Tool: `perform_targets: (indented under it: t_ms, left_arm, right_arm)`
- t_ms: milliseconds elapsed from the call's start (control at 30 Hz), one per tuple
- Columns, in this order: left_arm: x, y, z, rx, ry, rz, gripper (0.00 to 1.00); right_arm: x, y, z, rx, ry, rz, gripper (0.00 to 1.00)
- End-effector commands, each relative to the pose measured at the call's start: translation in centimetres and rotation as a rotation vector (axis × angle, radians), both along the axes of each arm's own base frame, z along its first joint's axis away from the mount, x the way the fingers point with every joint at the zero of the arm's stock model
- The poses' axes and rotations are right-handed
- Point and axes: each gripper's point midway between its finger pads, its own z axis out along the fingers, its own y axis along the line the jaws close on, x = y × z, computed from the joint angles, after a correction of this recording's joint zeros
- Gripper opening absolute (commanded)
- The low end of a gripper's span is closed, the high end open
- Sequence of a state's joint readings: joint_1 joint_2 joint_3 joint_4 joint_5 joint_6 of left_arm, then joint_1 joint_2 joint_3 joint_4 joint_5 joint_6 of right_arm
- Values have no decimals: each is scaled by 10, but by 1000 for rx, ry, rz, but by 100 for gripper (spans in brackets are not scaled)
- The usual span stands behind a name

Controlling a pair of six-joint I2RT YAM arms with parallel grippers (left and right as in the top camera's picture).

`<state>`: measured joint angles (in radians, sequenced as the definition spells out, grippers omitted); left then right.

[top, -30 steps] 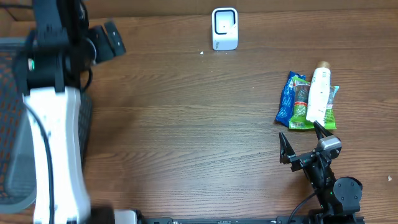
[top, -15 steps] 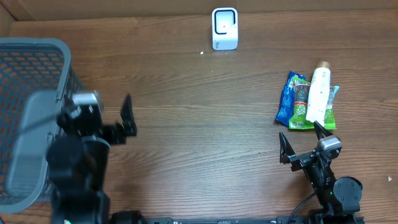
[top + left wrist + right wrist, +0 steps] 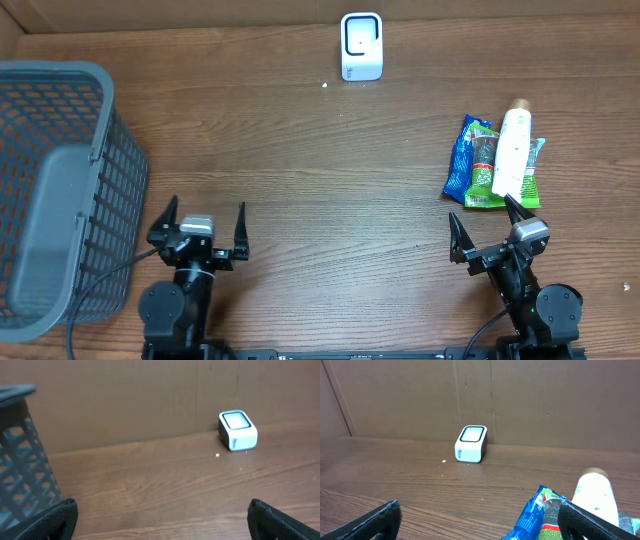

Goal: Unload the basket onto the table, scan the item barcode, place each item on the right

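Right tool [image 3: 483, 228] sits wide open and empty just in front of the long white plastic bottle [image 3: 514, 150], which lies pointing away on crinkly blue and green snack bags [image 3: 467, 165], far from the open, empty left tool [image 3: 205, 215].

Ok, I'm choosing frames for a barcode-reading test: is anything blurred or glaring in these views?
Overhead: sharp and evenly lit, no glare on the white box-shaped scanner. Left wrist: scanner clear, the left gripper shows as dark, soft-edged shapes in the corners. Right wrist: the white plastic bottle near the lens is out of focus; no barcode readable.
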<state>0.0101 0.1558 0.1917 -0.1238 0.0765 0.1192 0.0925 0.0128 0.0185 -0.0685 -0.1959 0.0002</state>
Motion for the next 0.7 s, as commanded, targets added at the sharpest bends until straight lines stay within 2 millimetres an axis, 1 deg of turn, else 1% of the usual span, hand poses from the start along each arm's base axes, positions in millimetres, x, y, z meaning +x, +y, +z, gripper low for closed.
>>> perform_targets:
  t_ms: [0,100,233,267,333,667]
  left_arm:
    - [-1,-8,-13,87,-32,-45,100]
    - [-1,-9,-30,119,-20,-53,100]
    - [-1,-9,-46,138,-4,-51,100]
    - [-1,-7,-48,135,-9,-44,100]
    - [-1,-7,-44,134,-27,-41,100]
    - [-1,-8,-44,135,-27,-42,100]
  right_arm:
    - [0,2,-2,3,-4,8,100]
    - [0,2,-2,3,-4,8,100]
    - [0,2,-2,3,-4,8,100]
    - [0,2,-2,3,-4,8,100]
    - [0,2,-2,3,-4,8,100]
    - [0,2,-2,3,-4,8,100]
